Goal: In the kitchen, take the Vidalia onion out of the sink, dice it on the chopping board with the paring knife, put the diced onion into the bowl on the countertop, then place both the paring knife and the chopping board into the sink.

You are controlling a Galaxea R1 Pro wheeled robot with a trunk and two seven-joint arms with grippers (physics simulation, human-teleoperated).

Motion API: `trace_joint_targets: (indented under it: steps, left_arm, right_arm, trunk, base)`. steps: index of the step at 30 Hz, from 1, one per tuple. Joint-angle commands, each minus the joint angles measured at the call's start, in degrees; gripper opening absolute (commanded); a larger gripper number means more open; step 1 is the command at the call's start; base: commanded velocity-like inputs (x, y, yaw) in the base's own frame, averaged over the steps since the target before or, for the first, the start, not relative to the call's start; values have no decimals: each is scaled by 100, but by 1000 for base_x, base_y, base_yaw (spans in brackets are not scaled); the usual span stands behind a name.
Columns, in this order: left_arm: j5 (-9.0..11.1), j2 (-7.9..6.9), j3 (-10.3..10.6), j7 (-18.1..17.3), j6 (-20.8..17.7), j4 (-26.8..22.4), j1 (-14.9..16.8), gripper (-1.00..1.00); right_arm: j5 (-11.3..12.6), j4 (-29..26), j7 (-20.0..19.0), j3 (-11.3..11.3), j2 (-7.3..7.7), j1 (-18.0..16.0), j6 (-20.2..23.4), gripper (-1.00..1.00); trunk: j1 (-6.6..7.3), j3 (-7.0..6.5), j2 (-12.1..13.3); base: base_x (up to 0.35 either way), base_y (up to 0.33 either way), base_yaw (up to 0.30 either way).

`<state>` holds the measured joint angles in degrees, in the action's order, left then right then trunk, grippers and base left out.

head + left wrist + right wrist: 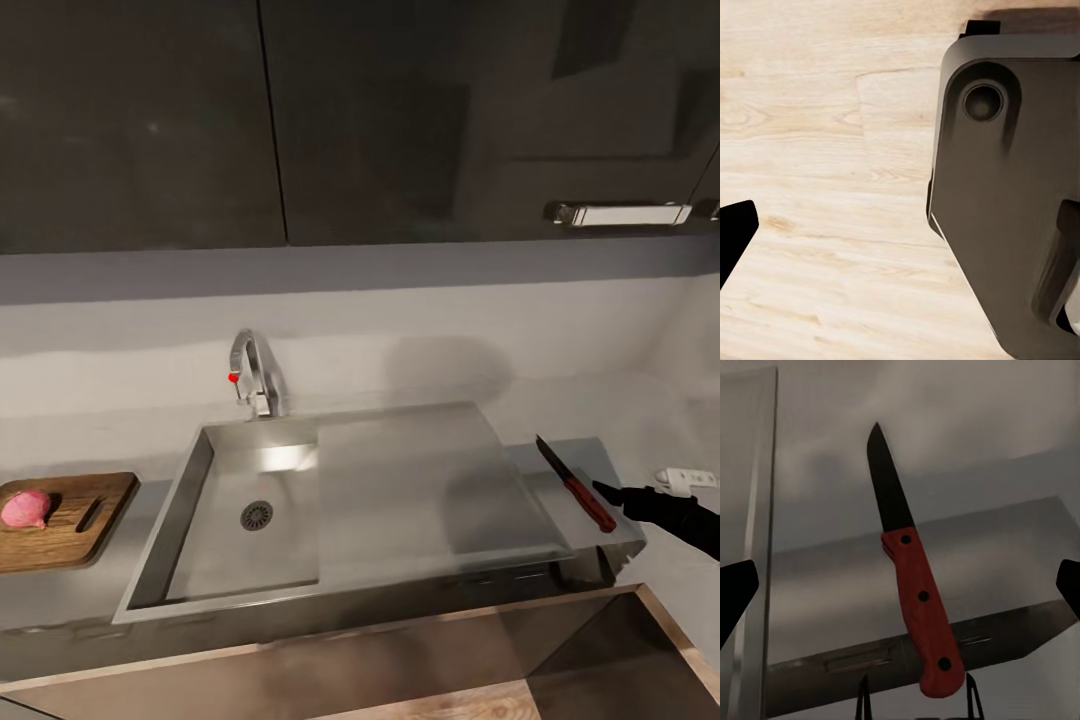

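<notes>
The right tool (603, 490) sat just beside the butt of the paring knife's (577, 484) red handle, its fingers spread wide and holding nothing. The knife lay flat on the worktop (585, 455), just right of the sink's (420, 480) drainer. The Vidalia onion (25, 508) rested on the chopping board (75, 525), left of the basin. The left tool's (735, 238) opening could not be told; it hung over the wood floor (832, 150).

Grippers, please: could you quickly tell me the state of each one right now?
Left gripper: cannot be told; one dark fingertip shows over the wood floor.
Right gripper: open, fingers spread either side of the paring knife, holding nothing.
</notes>
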<state>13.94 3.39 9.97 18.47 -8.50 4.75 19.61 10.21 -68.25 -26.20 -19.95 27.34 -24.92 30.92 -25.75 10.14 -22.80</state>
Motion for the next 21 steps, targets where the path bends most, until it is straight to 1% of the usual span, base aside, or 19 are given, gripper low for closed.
trace_joint_targets:
  steps: [1,8,21]
  left_arm:
    - [48,4,49,14,-12,9,8,100]
    - [47,4,49,16,-11,9,2,100]
    - [47,4,49,16,-11,9,3,100]
  right_arm:
    - [38,-4,-14,-9,-3,-6,42,100]
    - [27,-4,-21,-9,-1,-7,-164,100]
    - [40,-4,-25,-9,-1,-5,-187,100]
  trunk:
    - [-3,12,-12]
    - [-3,12,-12]
    - [-3,12,-12]
  base:
    - [1,-1,0]
    - [0,0,0]
    - [0,0,0]
